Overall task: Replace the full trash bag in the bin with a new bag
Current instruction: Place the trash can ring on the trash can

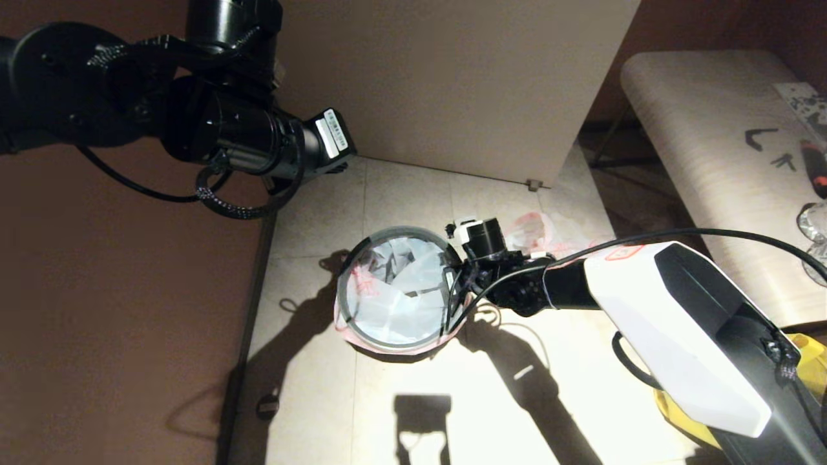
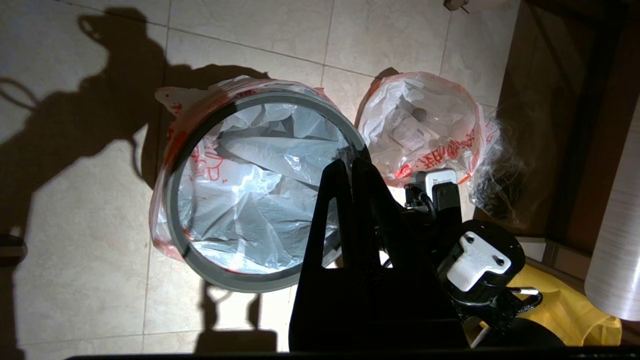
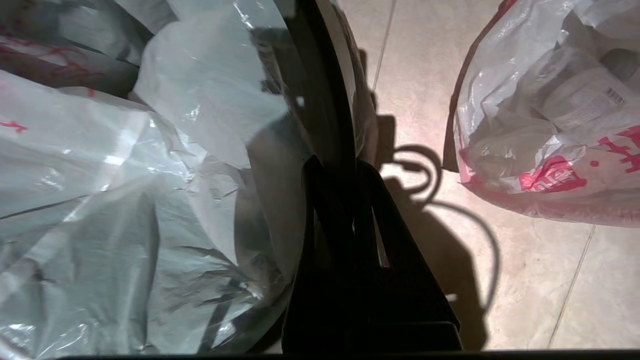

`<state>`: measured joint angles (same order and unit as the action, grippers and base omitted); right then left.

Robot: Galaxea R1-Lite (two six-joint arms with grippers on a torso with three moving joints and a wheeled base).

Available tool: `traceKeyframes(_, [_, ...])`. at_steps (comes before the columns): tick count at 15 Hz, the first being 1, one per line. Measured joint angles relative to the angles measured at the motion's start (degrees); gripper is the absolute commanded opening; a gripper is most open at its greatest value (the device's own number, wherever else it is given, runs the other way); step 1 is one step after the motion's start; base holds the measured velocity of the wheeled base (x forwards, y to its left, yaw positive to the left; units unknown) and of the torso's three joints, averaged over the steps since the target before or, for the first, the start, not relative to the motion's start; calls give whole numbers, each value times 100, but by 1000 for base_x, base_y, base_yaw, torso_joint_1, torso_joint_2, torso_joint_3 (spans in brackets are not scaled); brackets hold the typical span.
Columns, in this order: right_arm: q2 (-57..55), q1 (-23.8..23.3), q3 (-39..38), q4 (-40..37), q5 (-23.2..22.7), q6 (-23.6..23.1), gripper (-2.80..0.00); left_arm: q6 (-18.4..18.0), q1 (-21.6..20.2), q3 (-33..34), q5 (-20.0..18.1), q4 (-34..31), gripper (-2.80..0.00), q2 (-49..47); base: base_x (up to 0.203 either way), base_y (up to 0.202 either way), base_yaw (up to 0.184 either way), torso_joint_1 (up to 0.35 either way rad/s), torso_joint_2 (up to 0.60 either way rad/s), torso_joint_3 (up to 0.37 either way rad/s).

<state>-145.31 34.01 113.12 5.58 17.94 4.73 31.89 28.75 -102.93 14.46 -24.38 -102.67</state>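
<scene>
Head view: the bin (image 1: 349, 303), lined with the new bag (image 1: 404, 294), is seen on the floor; the right hand (image 1: 452, 284) is at its right rim, the left hand (image 1: 336, 139) raised far-left.

Left wrist view: the full trash bag (image 2: 425, 125) is set just beside the bin; the left hand's fingers are closed, empty.

Right wrist view: the right hand's fingers (image 3: 325, 200) are clenched over the rim with the bag edge. Seating the liner appears in hand; release is called for next.

New bag (image 2: 250, 200) lines bin (image 2: 225, 272); full trash bag (image 2: 425, 125) beside.
</scene>
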Motion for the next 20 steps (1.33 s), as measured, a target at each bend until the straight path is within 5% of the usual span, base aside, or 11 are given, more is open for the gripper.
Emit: traceKeyframes(20, [-280,-92,24,307,57,-326,-280,-15,-11,-5,-7,0,-280,-26,0,0,0,0,0,0])
